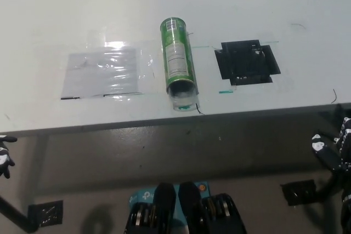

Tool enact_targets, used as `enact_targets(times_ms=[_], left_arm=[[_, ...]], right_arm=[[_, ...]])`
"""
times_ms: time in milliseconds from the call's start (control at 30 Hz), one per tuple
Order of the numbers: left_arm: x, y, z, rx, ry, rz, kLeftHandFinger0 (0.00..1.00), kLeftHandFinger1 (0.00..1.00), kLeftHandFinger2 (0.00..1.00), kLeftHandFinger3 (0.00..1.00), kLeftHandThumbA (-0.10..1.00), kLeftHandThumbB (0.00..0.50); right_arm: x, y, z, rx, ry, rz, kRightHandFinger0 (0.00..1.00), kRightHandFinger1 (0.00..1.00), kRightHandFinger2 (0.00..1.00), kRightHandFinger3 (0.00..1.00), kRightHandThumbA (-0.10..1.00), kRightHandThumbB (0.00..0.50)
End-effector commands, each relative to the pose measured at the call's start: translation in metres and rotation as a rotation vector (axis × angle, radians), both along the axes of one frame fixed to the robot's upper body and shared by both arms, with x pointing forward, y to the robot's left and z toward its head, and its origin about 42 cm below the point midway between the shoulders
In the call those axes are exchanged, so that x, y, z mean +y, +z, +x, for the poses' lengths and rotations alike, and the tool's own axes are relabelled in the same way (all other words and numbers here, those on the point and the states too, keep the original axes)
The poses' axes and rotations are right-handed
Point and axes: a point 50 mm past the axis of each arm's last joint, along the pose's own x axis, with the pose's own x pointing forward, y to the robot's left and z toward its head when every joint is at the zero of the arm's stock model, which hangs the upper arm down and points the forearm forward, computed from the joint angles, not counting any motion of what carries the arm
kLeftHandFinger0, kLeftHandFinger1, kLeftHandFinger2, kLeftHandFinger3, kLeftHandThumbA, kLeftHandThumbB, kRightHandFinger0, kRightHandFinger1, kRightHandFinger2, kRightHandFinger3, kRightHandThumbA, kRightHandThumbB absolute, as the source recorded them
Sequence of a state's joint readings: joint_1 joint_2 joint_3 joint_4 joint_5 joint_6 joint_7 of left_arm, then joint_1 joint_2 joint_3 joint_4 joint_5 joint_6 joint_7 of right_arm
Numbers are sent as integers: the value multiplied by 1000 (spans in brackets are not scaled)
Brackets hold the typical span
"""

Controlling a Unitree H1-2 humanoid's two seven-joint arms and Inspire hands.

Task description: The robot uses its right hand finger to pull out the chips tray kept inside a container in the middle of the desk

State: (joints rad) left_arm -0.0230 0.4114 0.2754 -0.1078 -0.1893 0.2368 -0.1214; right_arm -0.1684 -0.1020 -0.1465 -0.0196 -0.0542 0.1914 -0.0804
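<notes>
Nearest me, my black right hand hangs below the desk's front edge at the far right of the view, only partly in frame, and I cannot tell whether its fingers are spread or curled. My black left hand rests at the far left edge, also below the desk line, and so little of it shows that its state is unclear too.

Above both spreads the broad white desk. On its left part lies a clear, glossy plastic sheet, flat and taped down. To the right sits a black square patch of tape with green tape marks beside it.

Between them, in the middle of the desk, the green cylindrical chips container lies on its side, its open mouth pointing toward me near the front edge. A clear tray end shows at that mouth. It lies well apart from my right hand, up and to the left of it.
</notes>
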Motion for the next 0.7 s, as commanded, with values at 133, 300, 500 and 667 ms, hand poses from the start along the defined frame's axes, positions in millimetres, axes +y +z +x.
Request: enact_targets(times_ms=[133, 300, 500, 667], left_arm=[[1, 12, 1, -34, -12, -1, 239, 189, 260, 496, 144, 0], [0, 13, 2, -37, -22, -3, 242, 173, 238, 477, 136, 0], [1, 16, 2, -28, -24, 21, 240, 179, 242, 491, 148, 0], [2, 18, 2, -24, -28, 38, 243, 189, 250, 489, 164, 0]], right_arm=[[27, 73, 42, -186, 128, -65, 621, 894, 1000, 1000, 389, 110], [48, 102, 56, -238, 209, -147, 530, 792, 1000, 1000, 309, 117], [90, 118, 82, -286, 401, -208, 292, 449, 930, 1000, 6, 131], [111, 115, 86, -276, 465, -244, 56, 192, 919, 1000, -99, 180]])
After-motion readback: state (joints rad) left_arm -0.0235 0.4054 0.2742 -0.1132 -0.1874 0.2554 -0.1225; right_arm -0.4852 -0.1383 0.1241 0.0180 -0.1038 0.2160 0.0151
